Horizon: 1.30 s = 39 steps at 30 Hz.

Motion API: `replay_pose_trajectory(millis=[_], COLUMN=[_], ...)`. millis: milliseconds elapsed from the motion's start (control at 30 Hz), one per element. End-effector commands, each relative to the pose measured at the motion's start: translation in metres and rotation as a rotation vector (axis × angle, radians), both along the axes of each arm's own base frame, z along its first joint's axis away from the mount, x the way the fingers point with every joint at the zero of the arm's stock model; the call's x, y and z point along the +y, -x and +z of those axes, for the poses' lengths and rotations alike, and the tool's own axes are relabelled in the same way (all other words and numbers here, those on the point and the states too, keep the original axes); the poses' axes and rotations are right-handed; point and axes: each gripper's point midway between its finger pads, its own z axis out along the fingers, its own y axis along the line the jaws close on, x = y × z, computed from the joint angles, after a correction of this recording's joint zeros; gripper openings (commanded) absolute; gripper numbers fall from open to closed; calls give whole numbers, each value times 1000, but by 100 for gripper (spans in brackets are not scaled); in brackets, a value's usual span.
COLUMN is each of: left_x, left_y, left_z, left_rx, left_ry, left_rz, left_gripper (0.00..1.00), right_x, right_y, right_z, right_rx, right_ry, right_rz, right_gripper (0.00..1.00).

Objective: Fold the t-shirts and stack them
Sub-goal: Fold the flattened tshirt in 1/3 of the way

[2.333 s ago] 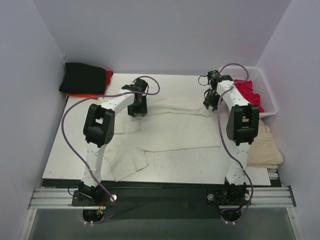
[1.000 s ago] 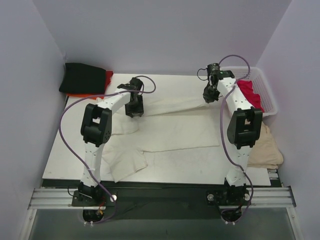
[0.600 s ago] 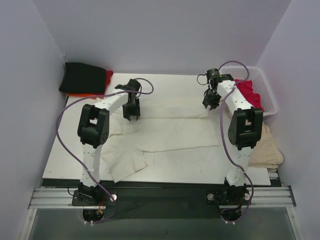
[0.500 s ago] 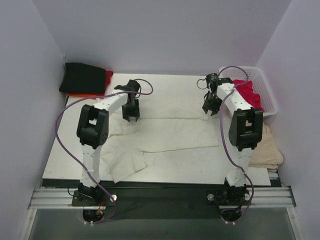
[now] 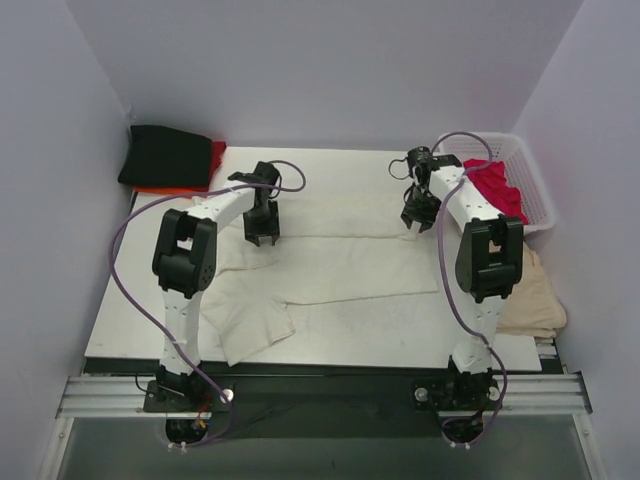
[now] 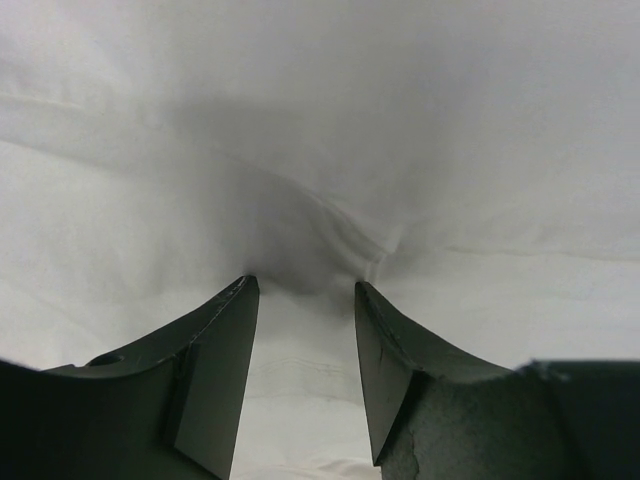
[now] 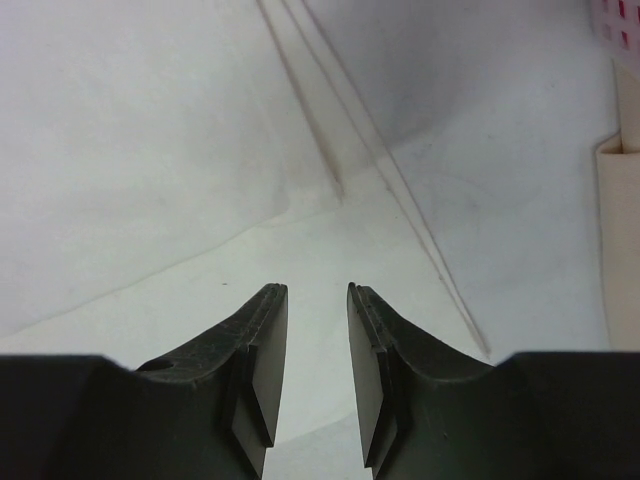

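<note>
Both hands have just let go. A second ago the right gripper (image 5: 415, 215) was clamped on the far edge of the cream shirt (image 5: 340, 270) and had it lifted off the table (image 5: 340, 165), with the left gripper (image 5: 262, 232) up at the other end. Now that edge lies flat and the left gripper sits low over it, the right one higher.

Left wrist view: jaws apart, nothing between them, cloth below with a small pucker just ahead of the tips. Right wrist view: jaws apart and empty too, a hemmed edge of cloth running ahead of them and bare table beyond.

The cream shirt is spread over the middle of the table between the two arms; a straight crease runs across it from one gripper to the other, and a sleeve or loose end trails to the near left. From the top view I can't say for sure whether the far band is a doubled layer or only pulled smooth.

I read this lay-down as finished, though the shirt is far from a pad and several folds remain. The black shirt (image 5: 165, 155) sits folded on the orange-red one (image 5: 215, 153) at the far left corner; the crimson shirt (image 5: 495, 190) is in the basket (image 5: 535, 195) at the far right, unfolded; a beige cloth (image 5: 530, 295) lies at the right edge.

Next both arms need to back off without snagging the edge.
</note>
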Motion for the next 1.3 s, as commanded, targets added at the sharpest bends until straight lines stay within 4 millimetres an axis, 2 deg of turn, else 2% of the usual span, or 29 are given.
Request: replay_pose_trajectory(millis=[0,167,233,267,333,367,433,467,633,733,833,967,1033,1067,1100,1167,1200,1267], left_x=[-11,-23,-22,-20,-13,-4,7,17,51,74,88,99,103,103,104,103,102,98], left_y=[-11,-22,-24,-27,-29,-32,-33,-37,-48,-53,-56,-60,-57,-60,-57,-62,-60,-63], left_z=[39,73,83,88,88,86,80,77,55,48,43,35,23,24,14,13,4,0], left_rx=[-98,-194,-215,-231,-236,-238,-219,-219,-178,-153,-144,-120,-80,-82,-47,-45,-17,-4], left_ry=[89,160,162,153,121,87,51,33,-1,-27,-54,-81,-109,-109,-122,-119,-124,-108], left_rz=[-24,-46,-42,-36,-12,12,55,79,182,239,272,310,324,328,330,336,334,333], left_gripper=[55,59,60,61,62,62,62,62,62,62,63,63,63,63,63,63,63,63], right_x=[15,29,34,36,41,43,46,47,50,47,42,35,30,28,26,21,20,13], right_y=[-10,-22,-28,-30,-38,-40,-51,-54,-72,-74,-73,-72,-71,-70,-69,-68,-67,-66], right_z=[18,15,17,11,11,4,5,-1,-3,-17,-25,-38,-41,-44,-45,-49,-49,-52], right_rx=[-34,-42,-54,-43,-52,-41,-60,-50,-75,-50,-32,-2,6,13,19,32,36,51], right_ry=[4,-21,-26,-28,-36,-36,-41,-37,-36,-38,-37,-30,-31,-33,-34,-31,-30,-29], right_rz=[32,51,63,65,79,83,92,98,112,105,93,77,63,54,49,36,27,8], right_gripper=[31,31,32,32,32,32,32,32,32,32,32,32,32,33,32,33,33,33])
